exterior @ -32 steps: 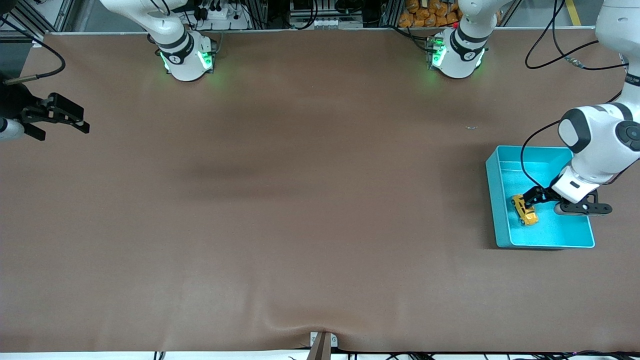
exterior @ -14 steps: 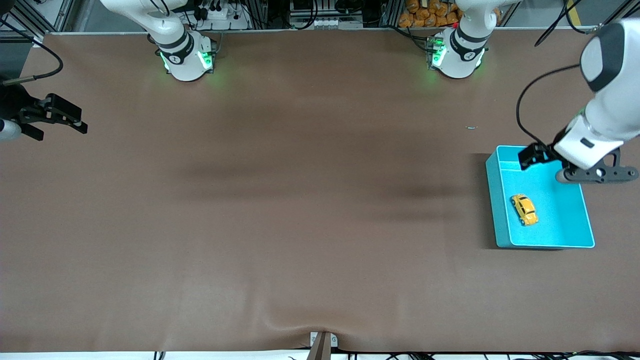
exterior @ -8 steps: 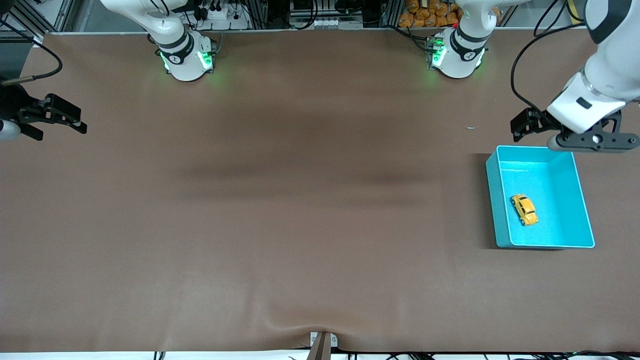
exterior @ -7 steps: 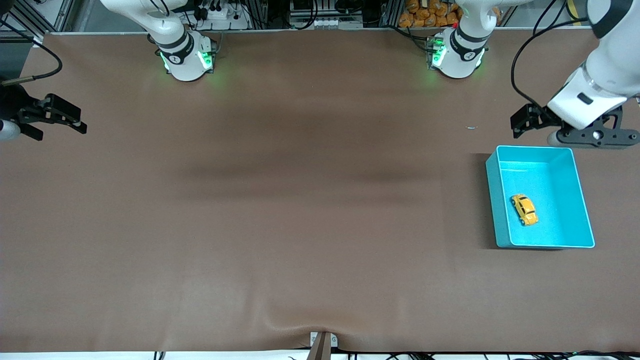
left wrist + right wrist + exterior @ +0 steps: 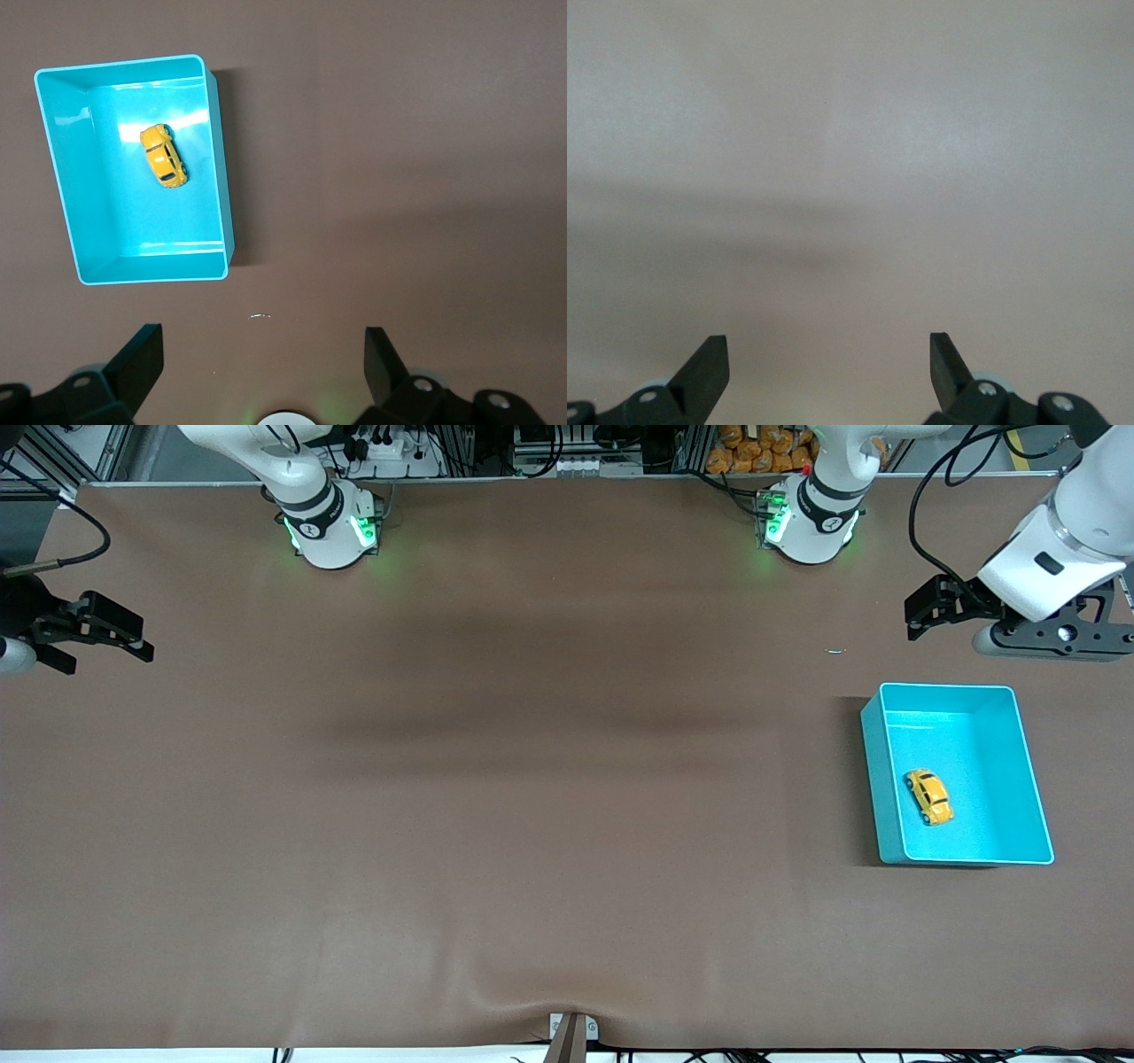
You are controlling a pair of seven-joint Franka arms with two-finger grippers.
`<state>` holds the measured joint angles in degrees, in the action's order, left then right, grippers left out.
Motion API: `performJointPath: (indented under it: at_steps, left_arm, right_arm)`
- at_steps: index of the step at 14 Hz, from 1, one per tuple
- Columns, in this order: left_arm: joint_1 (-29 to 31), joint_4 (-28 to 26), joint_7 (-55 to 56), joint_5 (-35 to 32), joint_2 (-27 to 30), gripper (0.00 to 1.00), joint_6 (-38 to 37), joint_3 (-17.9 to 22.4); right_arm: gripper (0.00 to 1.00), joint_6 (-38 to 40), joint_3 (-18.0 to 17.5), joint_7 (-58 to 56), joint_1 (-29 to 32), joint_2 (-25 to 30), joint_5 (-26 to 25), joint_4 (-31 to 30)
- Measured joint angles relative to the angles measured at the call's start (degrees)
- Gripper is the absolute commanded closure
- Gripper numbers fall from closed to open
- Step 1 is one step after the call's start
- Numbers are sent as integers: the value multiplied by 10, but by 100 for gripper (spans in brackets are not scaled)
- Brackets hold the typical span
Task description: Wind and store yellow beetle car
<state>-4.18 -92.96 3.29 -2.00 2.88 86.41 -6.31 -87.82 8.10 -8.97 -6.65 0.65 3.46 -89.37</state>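
Brown table (image 5: 532,779) — yellow beetle car (image 5: 928,796) binned, left tool (image 5: 921,615) well apart.

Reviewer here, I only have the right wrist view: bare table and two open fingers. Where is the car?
Observer: The yellow beetle car lies in the teal bin, toward the left arm's end of the table.
Operator: Is the left gripper holding it?
Observer: No. The left gripper is open and empty, over bare table beside the bin.
Operator: And my arm?
Observer: The right gripper waits over the table's edge at its own end.
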Motion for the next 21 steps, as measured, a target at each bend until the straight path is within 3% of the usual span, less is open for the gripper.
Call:
performJointPath:
  at_steps: [4, 11, 21]
  left_arm:
    - [-14, 29, 0, 0, 0, 0, -32, 7]
    - [-14, 31, 0, 32, 0, 0, -39, 44]
    - [-22, 32, 0, 32, 0, 0, -39, 45]
  right_arm:
    - [0, 0, 0, -2, 1, 0, 0, 0]
    - [0, 0, 0, -3, 1, 0, 0, -1]
    - [0, 0, -1, -3, 1, 0, 0, -1]
